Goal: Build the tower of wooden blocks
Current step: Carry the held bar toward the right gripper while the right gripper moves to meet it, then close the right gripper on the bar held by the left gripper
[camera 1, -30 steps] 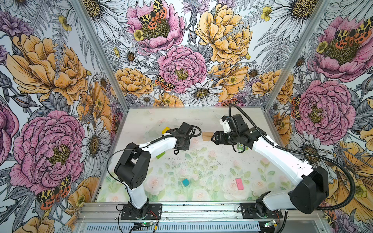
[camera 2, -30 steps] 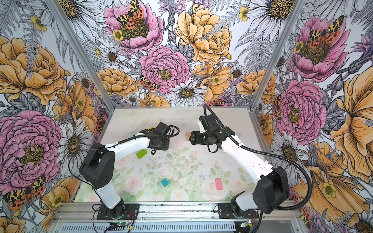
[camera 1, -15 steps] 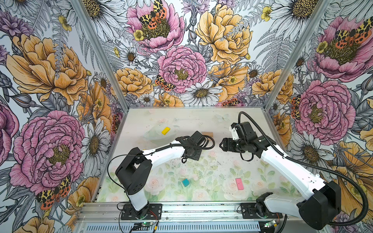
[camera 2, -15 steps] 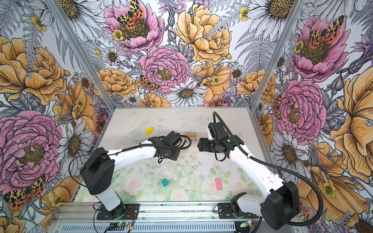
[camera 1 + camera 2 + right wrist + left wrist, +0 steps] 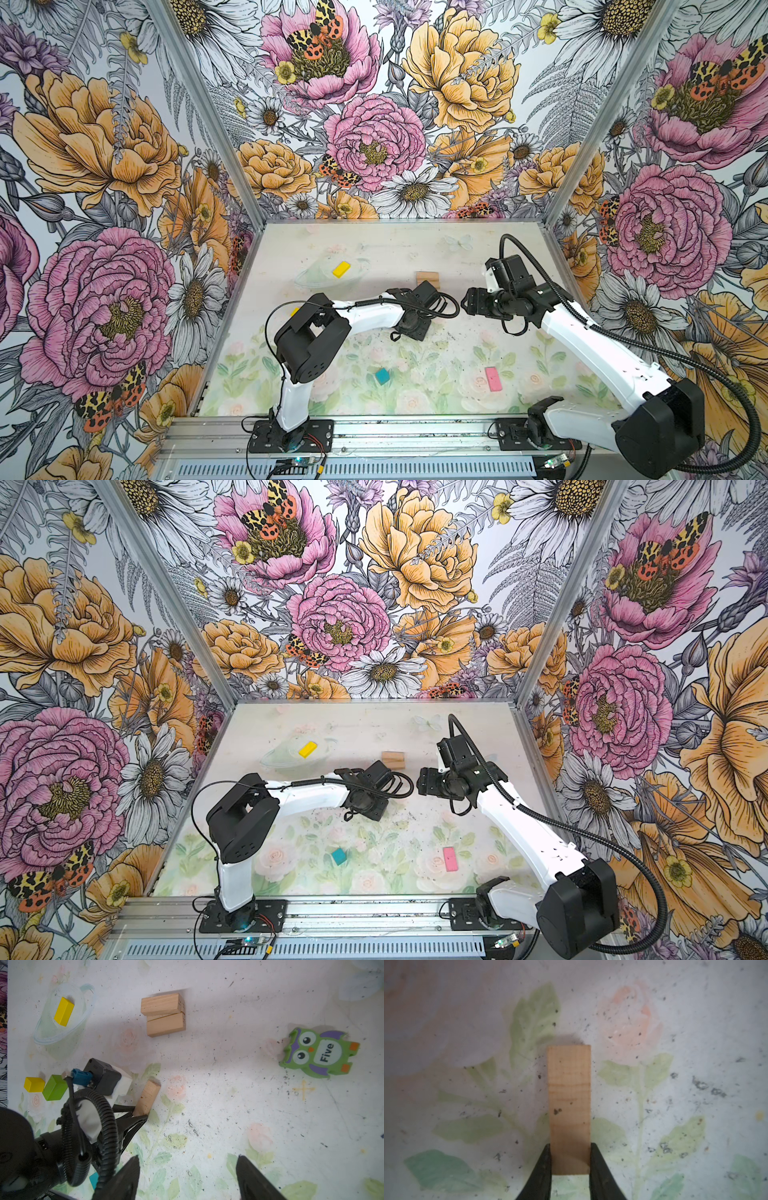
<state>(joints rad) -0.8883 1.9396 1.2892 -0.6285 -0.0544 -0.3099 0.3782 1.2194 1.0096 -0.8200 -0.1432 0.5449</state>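
While the left end effector (image 5: 570, 1148) clamps a tan plank (image 5: 569, 1088), the right end effector (image 5: 188, 1160) gapes empty, green owl (image 5: 318, 1053) nearby

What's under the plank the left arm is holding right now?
Only printed mat shows around the tan plank held by the left gripper; the patch directly beneath it is covered.

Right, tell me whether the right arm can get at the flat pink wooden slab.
Probably yes: the flat pink wooden slab lies alone near that arm, whose fingers stand open and empty.
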